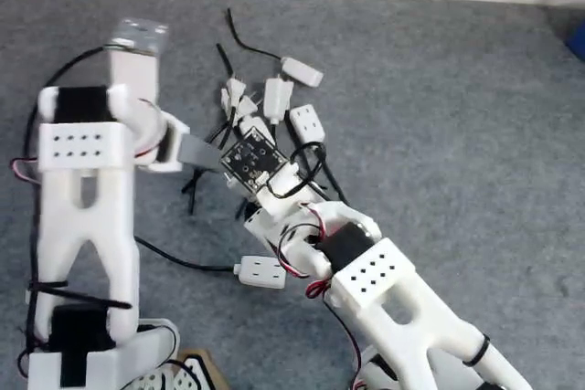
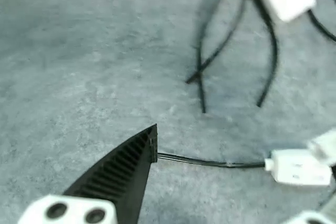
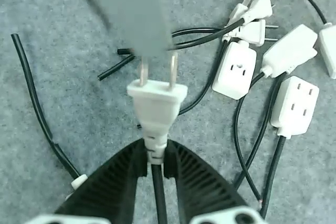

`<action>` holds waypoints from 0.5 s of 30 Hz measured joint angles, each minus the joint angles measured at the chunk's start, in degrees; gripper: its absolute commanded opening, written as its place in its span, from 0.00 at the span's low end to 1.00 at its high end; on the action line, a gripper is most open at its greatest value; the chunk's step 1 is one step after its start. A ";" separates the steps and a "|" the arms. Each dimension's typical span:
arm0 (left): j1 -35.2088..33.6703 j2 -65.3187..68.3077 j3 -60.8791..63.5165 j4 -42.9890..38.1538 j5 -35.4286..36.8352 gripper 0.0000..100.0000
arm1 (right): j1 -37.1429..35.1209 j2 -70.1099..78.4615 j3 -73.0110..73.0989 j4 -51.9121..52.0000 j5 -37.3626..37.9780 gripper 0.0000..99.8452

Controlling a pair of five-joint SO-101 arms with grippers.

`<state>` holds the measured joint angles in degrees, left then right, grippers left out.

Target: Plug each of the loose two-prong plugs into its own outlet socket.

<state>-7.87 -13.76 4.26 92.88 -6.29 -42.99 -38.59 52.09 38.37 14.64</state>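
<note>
Two prongs of the white two-prong plug point away from the right end effector, which is clamped on the plug's cord collar. The right wrist view shows that grip, hidden under the arm from above, and a white outlet socket lying near. The left end effector is wide apart.

Your plug is smooth white plastic with 2 shiny metal prongs; the socket at its 3 o'clock matches, lying on matt, fuzzy grey cloth.
</note>
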 measured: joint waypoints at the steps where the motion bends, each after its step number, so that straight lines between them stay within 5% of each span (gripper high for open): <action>1: 0.53 0.00 0.09 0.00 -0.09 0.51 | 0.00 0.00 0.00 0.00 0.00 0.01; 15: 0.44 0.00 13.01 -9.76 -0.44 0.51 | -2.02 0.18 -7.74 10.99 0.00 0.01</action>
<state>-7.43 -13.76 17.27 83.12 -6.73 -45.01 -38.42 44.35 49.36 14.64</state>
